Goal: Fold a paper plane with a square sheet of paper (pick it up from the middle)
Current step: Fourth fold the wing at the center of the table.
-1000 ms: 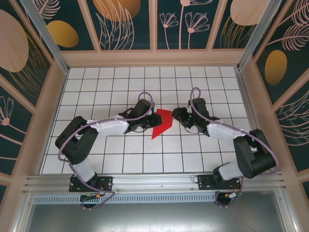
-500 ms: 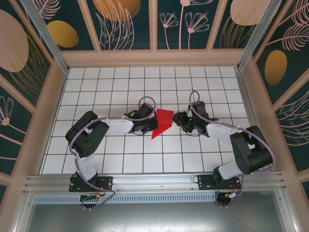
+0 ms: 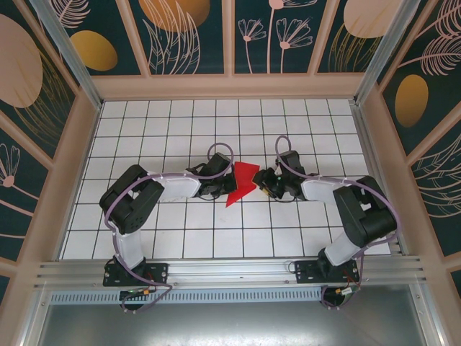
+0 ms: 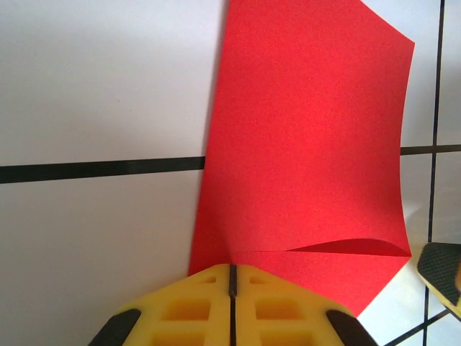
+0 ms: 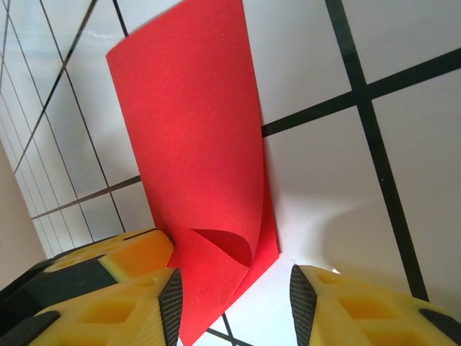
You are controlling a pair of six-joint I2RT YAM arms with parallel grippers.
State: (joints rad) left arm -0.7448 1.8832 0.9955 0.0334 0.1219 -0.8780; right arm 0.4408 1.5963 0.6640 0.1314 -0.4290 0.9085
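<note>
Left gripper (image 3: pixel 225 184): my jaws are pressed fully together. In the left wrist view the two yellow fingers (image 4: pixel 194 306) meet along one seam, and the near edge of the square sheet of paper (image 4: pixel 310 144) is pinched where they meet. I hold it by that edge only.

Right gripper (image 3: pixel 262 185): my jaws stand partly apart and grip nothing. In the right wrist view the sheet's (image 5: pixel 194 144) near corner lies in the gap. It runs close along the finger at 7 o'clock and is clear of the finger at 5 o'clock. Whether it touches the former, I cannot tell.

Location of the sheet (image 3: pixel 243 183): it lies near the middle of the white gridded desk (image 3: pixel 144 130), between my two grippers. The left gripper is at its 9 o'clock and the right at its 3 o'clock.

Condition: the sheet is not flat. One layer curls over another, and a rounded flap shows near my right gripper's (image 5: pixel 230 306) fingers. From above, a narrow point reaches toward 7 o'clock.
</note>
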